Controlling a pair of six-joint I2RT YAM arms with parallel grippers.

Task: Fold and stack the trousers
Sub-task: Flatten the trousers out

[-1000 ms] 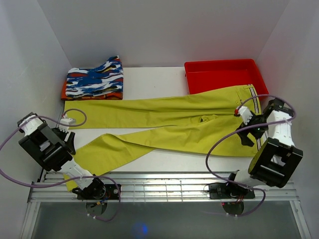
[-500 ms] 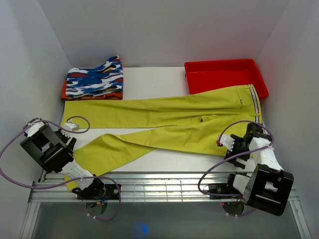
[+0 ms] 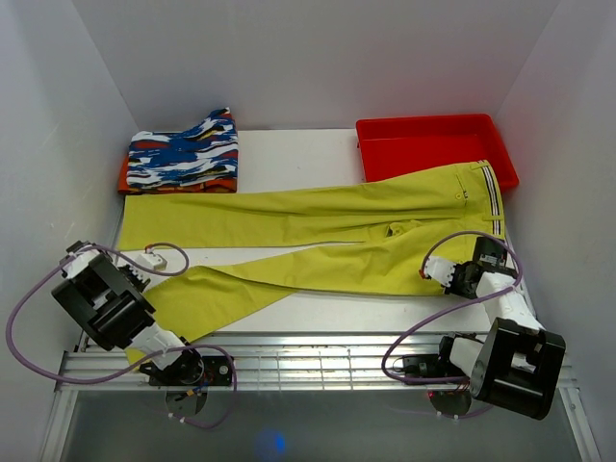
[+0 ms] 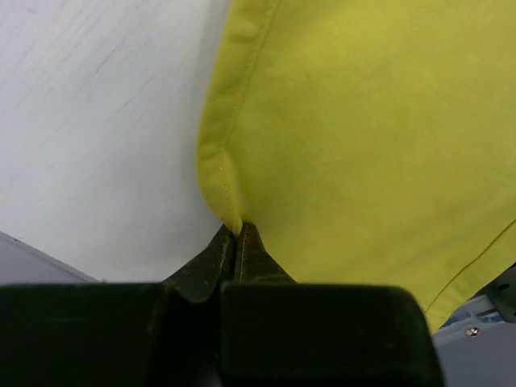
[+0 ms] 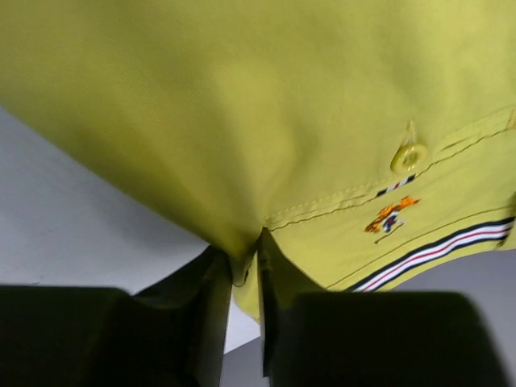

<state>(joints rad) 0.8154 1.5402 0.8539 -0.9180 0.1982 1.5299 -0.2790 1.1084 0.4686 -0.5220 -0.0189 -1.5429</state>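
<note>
Left pincer [image 4: 236, 235] pinches trousers [image 4: 363, 121] hem edge; right pincer [image 5: 246, 260] clamps waist corner; chartreuse cloth, striped side band.

The overhead view is bright, lit evenly and softly from above, and sharp throughout, so the long yellow-green cloth trousers [image 3: 318, 241] throw only a thin, faint shadow on the white table top [image 3: 289, 159]. Both wrist views are dimmer and very close. The dark fingers [image 4: 258, 266] of the left gripper [image 4: 237, 238] and those of the right gripper [image 5: 246, 270] are underexposed, blurred near-black masses, while the cloth's stitching, yellow button [image 5: 409, 156] and striped band [image 5: 451, 250] are reasonably sharp.
</note>
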